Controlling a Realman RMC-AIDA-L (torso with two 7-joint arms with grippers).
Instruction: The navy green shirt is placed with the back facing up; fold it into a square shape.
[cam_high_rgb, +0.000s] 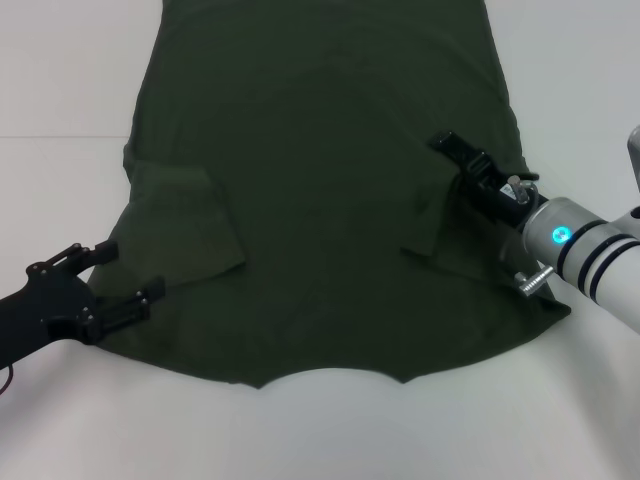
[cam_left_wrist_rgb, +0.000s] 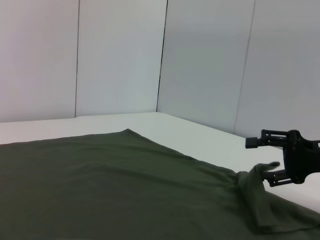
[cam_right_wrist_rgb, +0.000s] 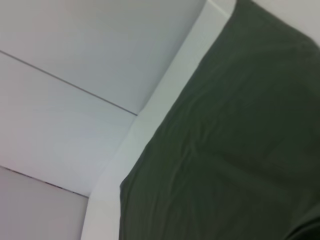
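The navy green shirt (cam_high_rgb: 320, 200) lies flat on the white table, collar end toward me, with both sleeves folded inward onto the body. My left gripper (cam_high_rgb: 128, 272) hovers open at the shirt's left edge, beside the folded left sleeve (cam_high_rgb: 185, 225). My right gripper (cam_high_rgb: 456, 166) hovers open over the folded right sleeve (cam_high_rgb: 432, 215). In the left wrist view the right gripper (cam_left_wrist_rgb: 261, 160) shows with its jaws spread, and a raised peak of the shirt (cam_left_wrist_rgb: 125, 185) lies against its lower finger (cam_left_wrist_rgb: 278, 178). The right wrist view shows only the shirt (cam_right_wrist_rgb: 240, 125), the table and the wall panels.
White table (cam_high_rgb: 330, 430) surrounds the shirt, with bare room in front of the collar and on both sides. Pale wall panels (cam_left_wrist_rgb: 120, 55) stand beyond the table's far edge.
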